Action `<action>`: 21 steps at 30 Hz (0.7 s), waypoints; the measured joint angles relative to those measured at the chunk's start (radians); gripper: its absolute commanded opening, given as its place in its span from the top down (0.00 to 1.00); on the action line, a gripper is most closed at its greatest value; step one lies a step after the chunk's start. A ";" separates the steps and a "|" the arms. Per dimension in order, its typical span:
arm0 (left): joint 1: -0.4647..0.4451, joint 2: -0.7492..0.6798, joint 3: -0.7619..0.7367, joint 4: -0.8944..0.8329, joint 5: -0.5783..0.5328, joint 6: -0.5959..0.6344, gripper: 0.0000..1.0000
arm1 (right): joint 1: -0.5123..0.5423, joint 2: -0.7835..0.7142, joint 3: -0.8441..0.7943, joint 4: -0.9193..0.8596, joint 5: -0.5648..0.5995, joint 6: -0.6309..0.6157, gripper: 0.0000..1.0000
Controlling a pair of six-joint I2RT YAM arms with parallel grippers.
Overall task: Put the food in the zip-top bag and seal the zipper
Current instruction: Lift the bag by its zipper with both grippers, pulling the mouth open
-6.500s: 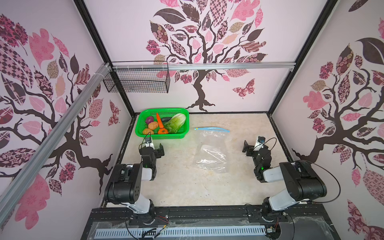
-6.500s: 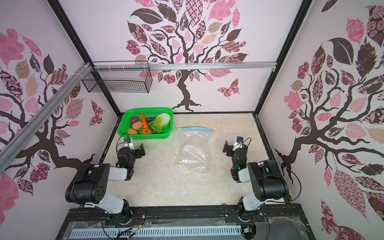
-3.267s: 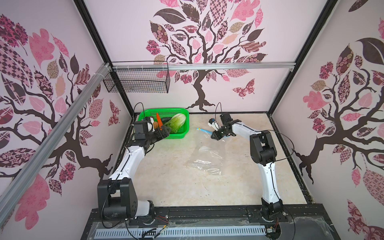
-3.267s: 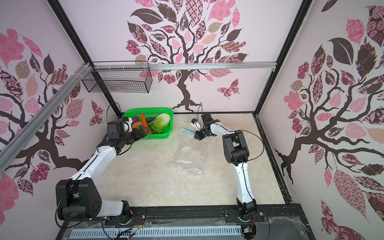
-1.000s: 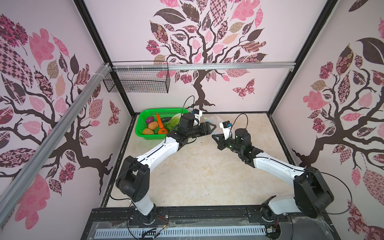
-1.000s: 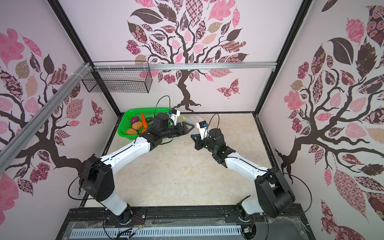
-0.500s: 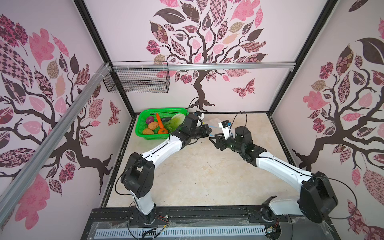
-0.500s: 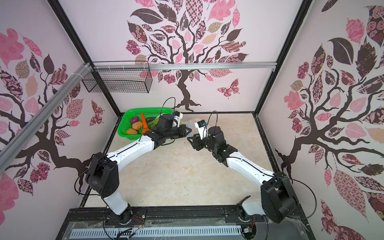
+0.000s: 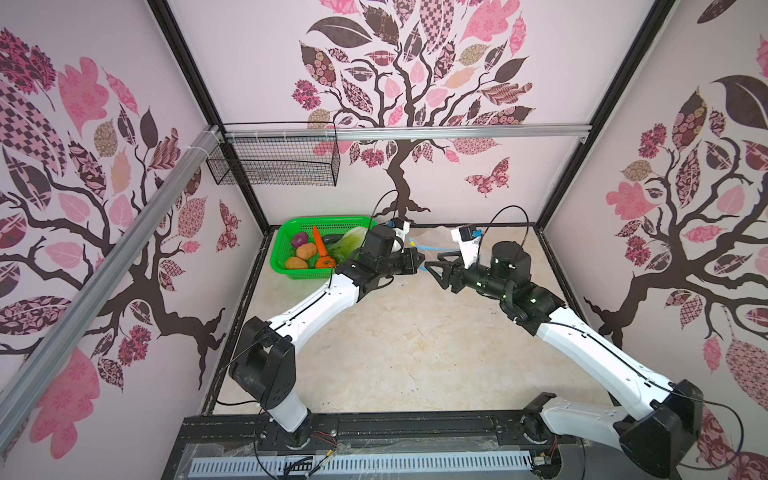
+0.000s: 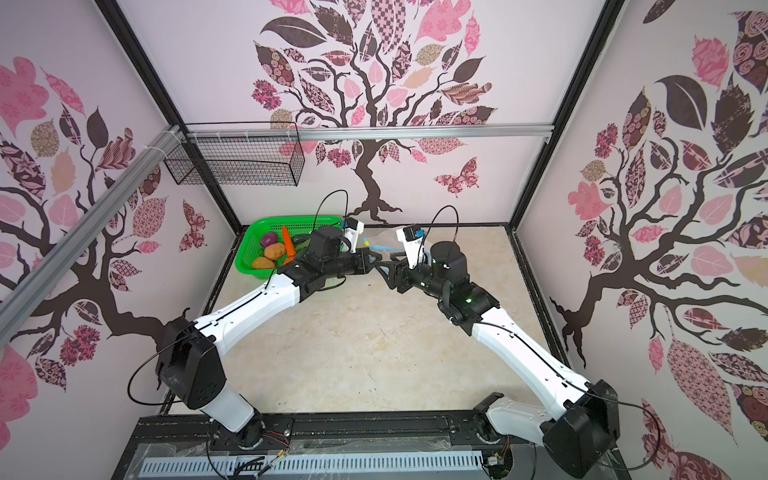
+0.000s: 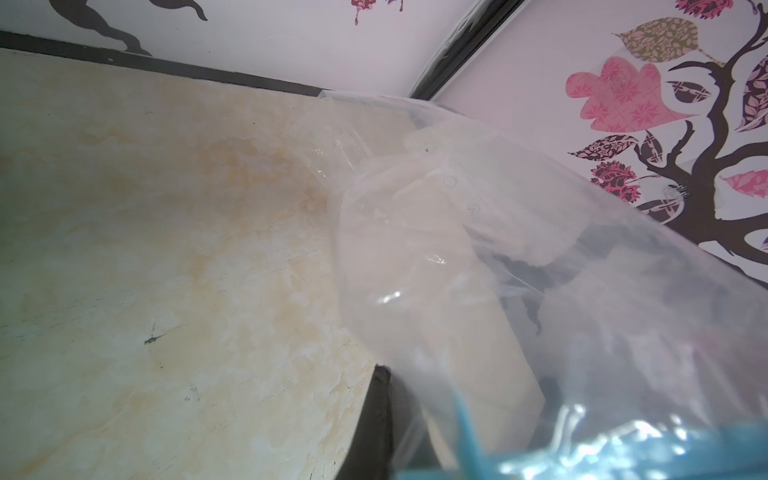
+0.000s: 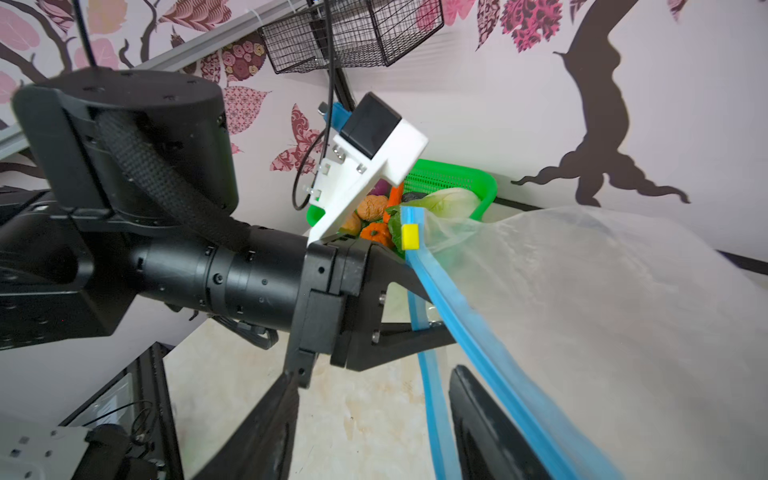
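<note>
**Bagging not begun: bag held up empty, food all in basket.**
In both top views: left tool (image 9: 419, 263) clamped on zipper (image 9: 428, 248) of bag (image 9: 433, 237); right tool (image 9: 435, 268) open beside it; food (image 9: 307, 251) in basket (image 9: 279, 249). Left wrist: bag (image 11: 498, 249) clear, nothing inside, above tabletop (image 11: 166, 249). Right wrist: zipper (image 12: 457, 307) strips parted, one passing between the right tool's spread fingers (image 12: 478, 419); filling and sealing left.

two potatoes (image 9: 306, 251), one carrot (image 9: 319, 243), one onion (image 9: 299, 239) (purple), one bag (image 12: 602, 311), one basket (image 9: 328, 218).
</note>
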 measured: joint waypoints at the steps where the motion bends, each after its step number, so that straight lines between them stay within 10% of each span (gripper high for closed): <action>1: 0.001 0.000 0.000 0.000 0.000 -0.002 1.00 | 0.000 0.013 0.010 0.001 -0.030 0.009 0.44; 11: 0.011 0.000 -0.039 0.039 0.015 -0.050 1.00 | -0.002 0.103 -0.108 0.325 -0.348 0.203 0.46; 21: 0.012 -0.027 -0.053 0.033 0.000 -0.047 1.00 | -0.005 0.067 0.043 0.157 -0.242 0.045 0.54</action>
